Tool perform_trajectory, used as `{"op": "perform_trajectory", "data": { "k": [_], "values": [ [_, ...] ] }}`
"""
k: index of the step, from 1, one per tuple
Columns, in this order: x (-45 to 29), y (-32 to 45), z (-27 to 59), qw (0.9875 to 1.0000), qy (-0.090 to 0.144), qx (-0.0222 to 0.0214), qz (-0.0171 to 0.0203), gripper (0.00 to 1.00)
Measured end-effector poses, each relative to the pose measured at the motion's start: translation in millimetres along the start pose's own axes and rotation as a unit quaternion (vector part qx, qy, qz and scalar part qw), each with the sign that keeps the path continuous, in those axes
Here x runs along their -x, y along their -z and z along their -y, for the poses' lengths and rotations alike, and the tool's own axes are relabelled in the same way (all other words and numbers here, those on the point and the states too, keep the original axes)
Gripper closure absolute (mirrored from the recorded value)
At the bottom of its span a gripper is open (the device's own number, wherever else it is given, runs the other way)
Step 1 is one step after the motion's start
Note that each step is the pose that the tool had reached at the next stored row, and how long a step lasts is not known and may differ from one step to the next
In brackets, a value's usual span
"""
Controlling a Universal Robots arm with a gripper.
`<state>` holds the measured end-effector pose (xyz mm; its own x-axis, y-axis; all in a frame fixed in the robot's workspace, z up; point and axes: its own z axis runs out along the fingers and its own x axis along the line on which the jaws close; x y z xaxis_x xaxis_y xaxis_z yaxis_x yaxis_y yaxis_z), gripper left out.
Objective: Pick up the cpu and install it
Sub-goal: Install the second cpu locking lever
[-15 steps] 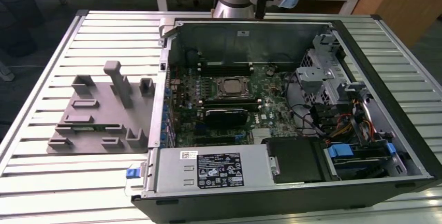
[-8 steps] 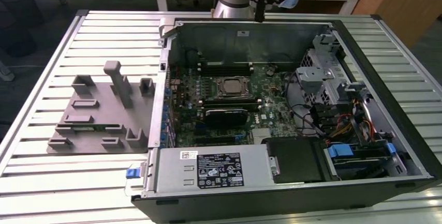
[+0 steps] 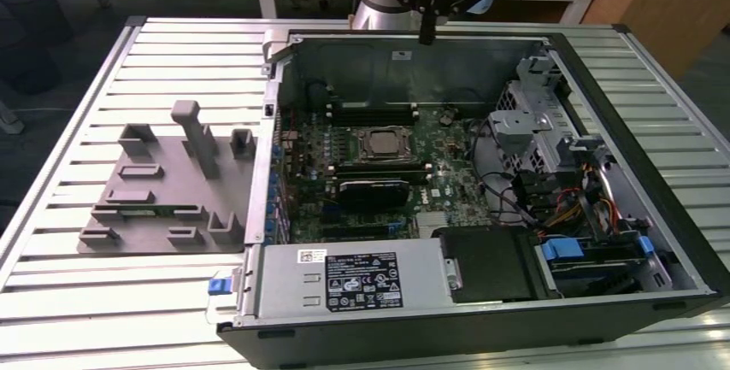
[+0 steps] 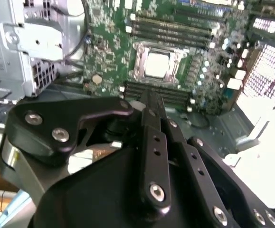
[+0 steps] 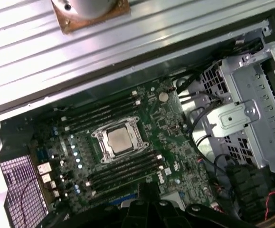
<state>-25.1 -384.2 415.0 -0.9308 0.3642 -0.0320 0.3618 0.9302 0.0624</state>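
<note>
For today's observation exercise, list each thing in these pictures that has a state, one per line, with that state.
cpu: seated in the motherboard socket, silvery top showing.
pincer: shut, holding nothing, raised above the open case.
computer case: lying on its side, side panel off.
grey holder tray: flat on the table beside the case.

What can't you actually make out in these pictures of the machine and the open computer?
- Whether the cpu is locked down in its socket: too small in the exterior view, and neither wrist view settles it.
- The motherboard strip nearest the camera in the second wrist view: hidden behind the end effector.
- The arm above the end effector in the exterior view: cut off by the picture's edge.
</note>
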Motion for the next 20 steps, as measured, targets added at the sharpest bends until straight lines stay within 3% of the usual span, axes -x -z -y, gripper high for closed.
{"op": "perform_trajectory", "data": {
  "k": [20],
  "values": [
    [-0.6,-36.2,3.8,1.0,0.0,0.0,0.0,0.89]
  ]
}}
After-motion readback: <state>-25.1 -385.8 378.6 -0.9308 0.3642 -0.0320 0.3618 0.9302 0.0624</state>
